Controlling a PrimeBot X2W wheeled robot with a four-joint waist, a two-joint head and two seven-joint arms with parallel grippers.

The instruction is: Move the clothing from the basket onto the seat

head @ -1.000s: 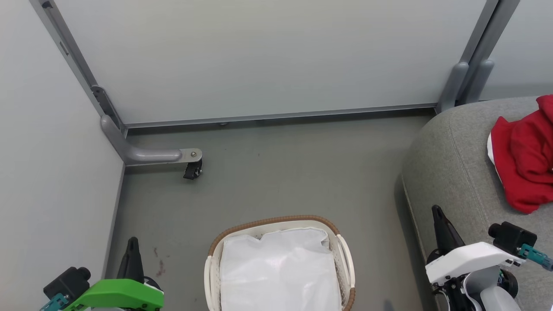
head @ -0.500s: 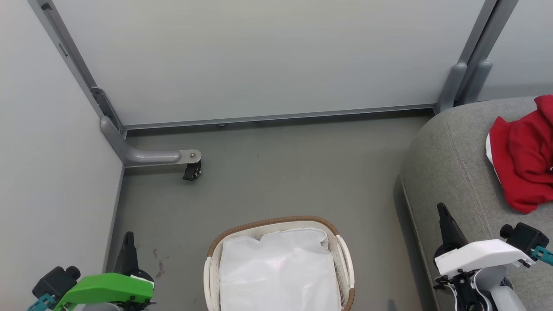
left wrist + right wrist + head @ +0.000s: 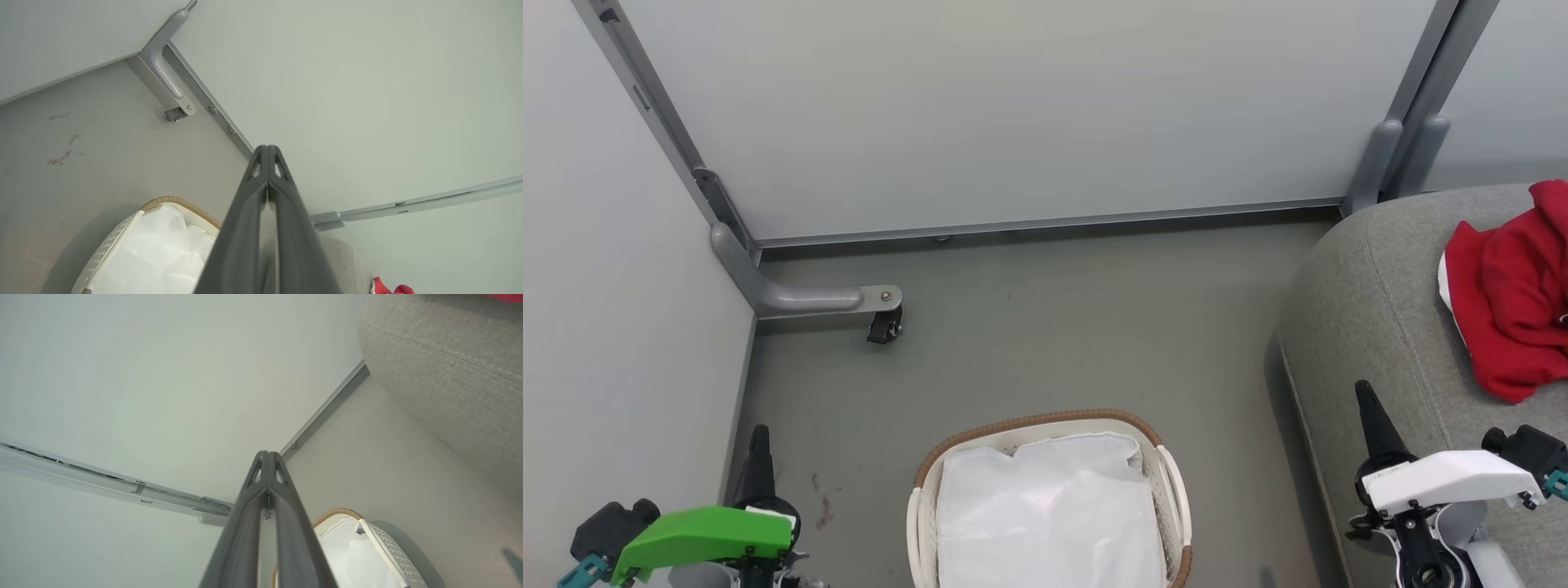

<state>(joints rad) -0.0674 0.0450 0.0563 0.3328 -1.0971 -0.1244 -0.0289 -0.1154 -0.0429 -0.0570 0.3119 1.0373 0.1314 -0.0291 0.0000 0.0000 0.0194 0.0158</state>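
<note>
Nearest, down low: the left gripper [image 3: 760, 437] with the green cover, fingers pressed flat together, nothing held. Same for the right gripper [image 3: 1364, 396] with the white cover: shut tight and empty. Both pointing up and away, tips closed like a beak, hanging in the air and touching nothing. Arms tucked low and wide apart, one on each side.

Between the two grippers, just ahead: the basket [image 3: 1029, 418] on the floor [image 3: 1054, 327]. Inside it, a white liner sheet [image 3: 1049, 514], with nothing red on top. Hard to tell about anything under the sheet.

Just beside the right gripper, on its right: the seat [image 3: 1372, 302], big and grey, with a round corner. Farther ahead and to the right of that gripper, well apart from its tip: the clothing [image 3: 1507, 318], a red heap with a bit of white trim, lying on the seat.

Looks like the last step, with the moving most likely done. Next, probably: look once more into the basket for red cloth. If none, let the arms rest. If some, open one gripper, reach down past the brown rim, pinch the soft cloth and lift it high over the seat edge.

Farthest from both grippers: the pale wall panel [image 3: 1013, 106] and a small black wheel foot [image 3: 884, 325] ahead of the left gripper.
</note>
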